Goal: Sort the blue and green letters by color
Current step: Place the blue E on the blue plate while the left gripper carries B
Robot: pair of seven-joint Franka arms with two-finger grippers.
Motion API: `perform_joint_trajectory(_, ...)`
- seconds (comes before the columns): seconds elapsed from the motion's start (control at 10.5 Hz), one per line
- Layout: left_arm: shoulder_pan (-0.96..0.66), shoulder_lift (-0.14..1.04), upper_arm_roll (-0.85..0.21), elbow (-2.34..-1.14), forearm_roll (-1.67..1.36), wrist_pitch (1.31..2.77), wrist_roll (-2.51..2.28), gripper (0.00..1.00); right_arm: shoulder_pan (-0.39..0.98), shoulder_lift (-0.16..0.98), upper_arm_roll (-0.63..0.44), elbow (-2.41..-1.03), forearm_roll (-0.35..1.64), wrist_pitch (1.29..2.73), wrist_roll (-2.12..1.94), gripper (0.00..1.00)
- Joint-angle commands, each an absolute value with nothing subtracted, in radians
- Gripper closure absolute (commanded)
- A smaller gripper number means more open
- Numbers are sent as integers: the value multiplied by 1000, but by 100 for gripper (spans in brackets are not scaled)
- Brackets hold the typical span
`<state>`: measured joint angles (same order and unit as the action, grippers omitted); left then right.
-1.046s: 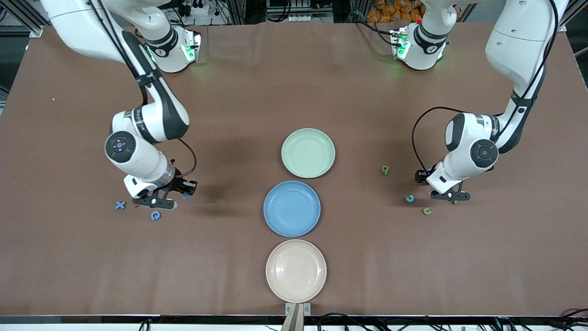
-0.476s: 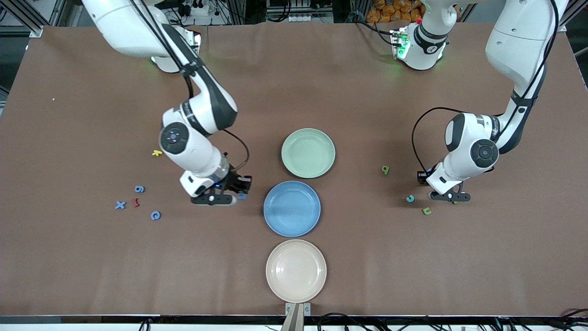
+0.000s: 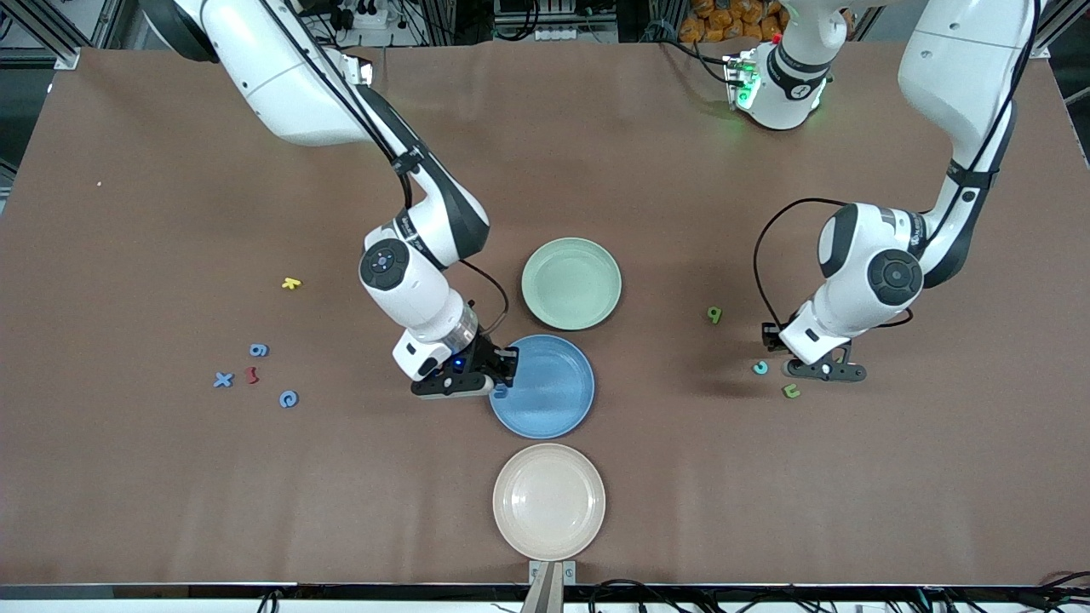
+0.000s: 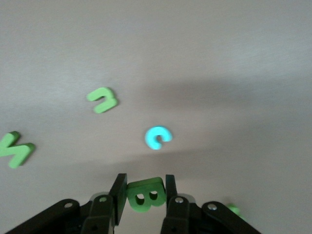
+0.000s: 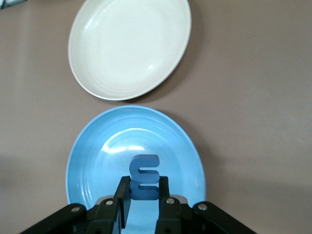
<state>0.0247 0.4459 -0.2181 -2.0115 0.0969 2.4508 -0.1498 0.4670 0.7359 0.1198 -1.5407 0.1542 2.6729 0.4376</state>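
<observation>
- Right wrist view shows the right gripper [image 5: 144, 195] clamped on a blue letter E [image 5: 144, 176], held upright over the rim of the blue plate [image 5: 97, 151]; the cream plate [image 5: 127, 46] lies just past it, apart from it.
- From the front view the same right gripper [image 3: 490, 385] hangs over the blue plate's [image 3: 553, 400] edge toward the right arm's end of the desk, and the held piece shows only as a small blue speck.
- Left wrist view shows the left gripper [image 4: 144, 195] clamped on a green letter B [image 4: 145, 194], lifted just above the desk; under it lie a teal C [image 4: 158, 138], a green hook-shaped letter [image 4: 103, 100] and a green zigzag letter [image 4: 15, 149], all apart from one another.
- From the front view the left gripper [image 3: 824, 371] hovers well in from the desk's edge, between the plates and the left arm's end; the B is hidden there, but the teal C [image 3: 760, 368] and hook letter [image 3: 792, 391] show beside it, with a green 9 [image 3: 714, 315] farther from the camera.
- Only the front view takes in the green plate [image 3: 570, 283], empty like the cream plate [image 3: 549, 501], all three in a row across the desk's middle.
- Only it shows the group toward the right arm's end: a blue 9 [image 3: 259, 350], a blue X [image 3: 223, 380], a blue round letter [image 3: 289, 398], a dark red piece [image 3: 251, 375] and a yellow letter [image 3: 291, 283].
</observation>
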Motion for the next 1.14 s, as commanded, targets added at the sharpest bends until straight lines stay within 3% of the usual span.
perform_joint_trajectory(0.0, 17, 443, -332, -1985, 118, 2410, -355, 100, 491, 761, 114, -1502, 187, 2701, 469, 0)
perform_joint_trajectory(0.38, -180, 482, -342, -1938, 118, 2410, -686, 100, 482, 732, 104, -1512, 173, 2582, 476, 0)
perform_joint_trajectory(0.67, -322, 531, -342, -1869, 120, 2410, -912, 100, 474, 683, 14, -1513, 169, 2403, 448, 0)
perform_joint_trajectory(1.05, -475, 656, -331, -1757, 129, 2411, -1124, 100, 329, 621, 2, -1520, 141, 2235, 212, 0)
